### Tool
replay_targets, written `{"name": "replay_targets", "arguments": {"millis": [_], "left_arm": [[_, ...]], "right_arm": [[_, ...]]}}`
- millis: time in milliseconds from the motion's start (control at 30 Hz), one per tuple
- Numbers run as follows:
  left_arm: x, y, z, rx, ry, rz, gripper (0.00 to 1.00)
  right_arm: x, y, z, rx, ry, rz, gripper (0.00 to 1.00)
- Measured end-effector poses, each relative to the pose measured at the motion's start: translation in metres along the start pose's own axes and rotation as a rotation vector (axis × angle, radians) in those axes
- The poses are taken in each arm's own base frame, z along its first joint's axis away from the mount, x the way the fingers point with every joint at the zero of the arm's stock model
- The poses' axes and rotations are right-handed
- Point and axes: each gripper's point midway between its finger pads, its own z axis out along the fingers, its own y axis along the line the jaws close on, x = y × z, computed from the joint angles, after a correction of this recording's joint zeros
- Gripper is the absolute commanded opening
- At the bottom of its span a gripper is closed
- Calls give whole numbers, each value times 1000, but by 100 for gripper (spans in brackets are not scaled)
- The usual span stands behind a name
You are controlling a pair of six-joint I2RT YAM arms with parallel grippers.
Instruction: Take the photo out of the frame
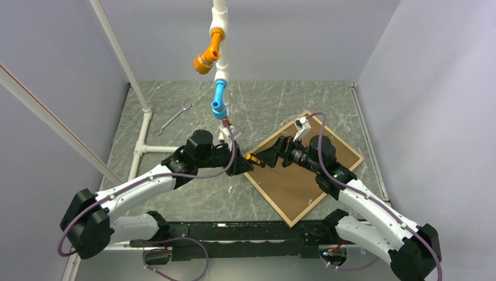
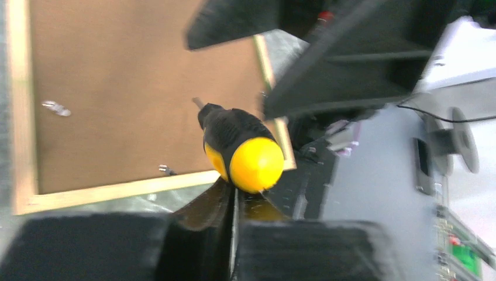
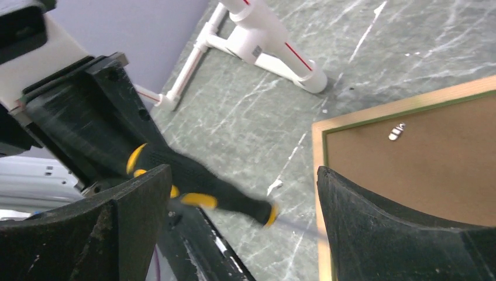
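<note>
Screwdriver (image 2: 240, 146) is sitting gripped in the left end effector (image 1: 243, 163); the right end effector (image 3: 240, 178) is gaping wide beside it, above the frame (image 2: 17, 117) lying back-up on the desk (image 1: 281, 105).

One frame (image 1: 270, 201), one screwdriver (image 1: 255, 158), one wrench (image 1: 171, 119), one orange elbow (image 1: 209, 54), one blue elbow (image 1: 219, 104), two claws, left claw (image 1: 244, 165) and right claw (image 1: 264, 157)

The table top (image 1: 281, 99) was a dark grey-green, stone-patterned surface streaked with pale veins. Plain, pale lilac-grey walls (image 1: 304, 35) closed it in on three sides under soft, even light. White pipes (image 1: 142, 132) ran along its left edge, and an upright pipe (image 1: 221, 73) at the back carried an orange fitting (image 1: 209, 54) and a blue fitting (image 1: 219, 100)
</note>
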Motion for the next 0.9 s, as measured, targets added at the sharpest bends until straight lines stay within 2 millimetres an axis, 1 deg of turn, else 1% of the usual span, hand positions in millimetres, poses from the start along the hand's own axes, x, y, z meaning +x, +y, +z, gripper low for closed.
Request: {"name": "replay_targets", "arguments": {"millis": [67,167,233,333,433,467,533,600,667,767,833,867,900], "left_arm": [[3,14,4,-29,9,-33,0],[4,34,9,-65,16,-82,0],[3,42,11,-67,9,-102,0],[2,47,14,-49,12,-131,0],[3,53,15,-57,18,-152,0],[4,55,14,-65,20,-161,3],[4,56,12,-80,22,-166,14],[5,57,7,-108,26,-174,25],[4,57,1,-133,18,-175,33],[2,52,-14,-153,-20,-162,38],[4,46,-23,-151,-43,-150,41],[6,43,-29,-148,-55,-145,43],[9,41,-33,-147,-65,-141,43]], "right_arm": [[1,-5,1,23,5,-19,99],[7,-5,-4,3,15,-57,99],[8,-6,-8,-8,3,-76,99],[6,-15,-5,10,3,-86,99],[15,-33,1,71,42,-80,99],[19,-39,2,95,59,-80,99],[25,-50,1,148,90,-75,99],[27,-59,1,206,116,-68,99],[27,-67,4,253,143,-58,97],[33,-83,16,333,204,-65,97],[43,-92,23,377,249,-96,96],[49,-96,25,396,269,-124,99],[55,-97,27,402,287,-156,100]]}}
